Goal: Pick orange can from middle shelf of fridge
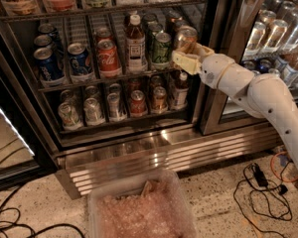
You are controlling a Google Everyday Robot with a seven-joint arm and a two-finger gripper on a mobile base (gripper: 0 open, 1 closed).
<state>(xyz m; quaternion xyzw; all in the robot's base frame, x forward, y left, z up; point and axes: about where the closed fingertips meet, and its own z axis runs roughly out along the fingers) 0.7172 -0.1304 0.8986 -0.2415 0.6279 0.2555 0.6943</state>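
The orange can (185, 36) is seen at the right end of the middle shelf (84, 83) of the fridge (139, 155), just beside a green can (161, 48). The pincer (188, 58) is placed at its lower part; whether it is clamped on the can cannot be told.

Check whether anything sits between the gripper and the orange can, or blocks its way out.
Nothing visible does. The gripper is right against the orange can at the right end of the middle shelf. The green can stands just left of it, and the fridge front looks open.
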